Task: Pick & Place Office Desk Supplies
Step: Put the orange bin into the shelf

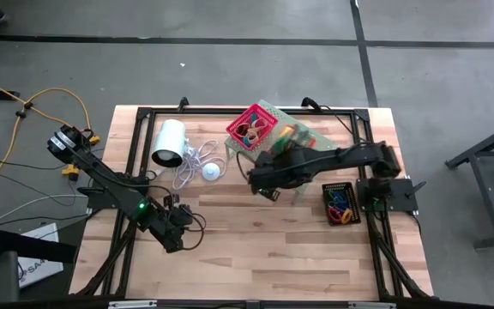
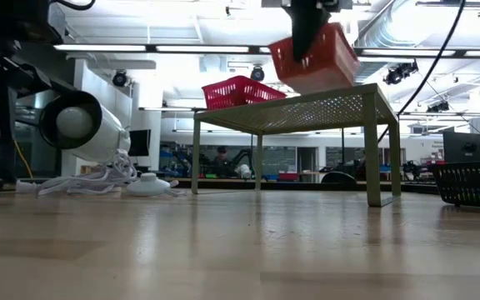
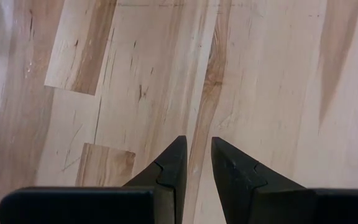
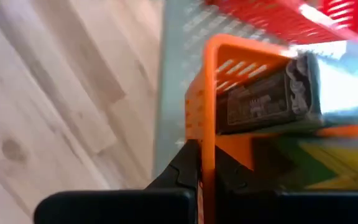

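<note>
High view: right gripper (image 1: 268, 177) reaching over the near-left part of the pale green perforated metal shelf (image 1: 322, 137) at the table's back, mostly hiding what it carries. Red plastic mesh basket (image 1: 250, 125) tilted on the shelf's left end, tan and dark rubber-band loops (image 1: 250, 133) inside. Black mesh basket (image 1: 340, 202) on the wooden table (image 1: 256, 249) to the right, just beside the right arm's base, filled with colourful little clips (image 1: 340, 206). Left gripper (image 1: 175, 230) far off at the front left, over bare wood. White cylinder with a cord (image 1: 168, 143) lying back left. Right arm clearly the nearer one to the shelf.

Low view: orange-red basket (image 2: 317, 58) hanging tilted above the shelf top, apart from it, gripped from above; drop point lies straight below. Red basket resting on the shelf's far-left part.

Left wrist view: fingers slightly parted, nothing between them, only table boards beyond.

Right wrist view: jaws pressed together on the thin wall of the orange-red basket, rim running away from the wrist; a box with printed lettering (image 4: 269, 99) lying inside along the basket's length, green and yellow shapes below it too blurred to name.
</note>
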Tool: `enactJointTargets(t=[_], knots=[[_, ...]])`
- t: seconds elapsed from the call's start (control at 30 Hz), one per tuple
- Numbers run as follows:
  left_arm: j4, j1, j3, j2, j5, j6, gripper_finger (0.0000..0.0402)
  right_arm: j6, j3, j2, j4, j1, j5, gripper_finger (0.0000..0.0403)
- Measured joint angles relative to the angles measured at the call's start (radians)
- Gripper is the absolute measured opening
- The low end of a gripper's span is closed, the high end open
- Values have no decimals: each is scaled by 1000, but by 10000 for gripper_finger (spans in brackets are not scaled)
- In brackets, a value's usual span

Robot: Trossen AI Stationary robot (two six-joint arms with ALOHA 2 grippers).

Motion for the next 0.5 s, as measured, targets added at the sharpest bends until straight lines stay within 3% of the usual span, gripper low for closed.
enactJointTargets(t=[0.13,0.5], knots=[[5,3,0,0,1,0,70,8,-57,-68,63,-1,11,3],[20,3,0,0,3,0,70,-70,-118,-72,198,-12,11,3]])
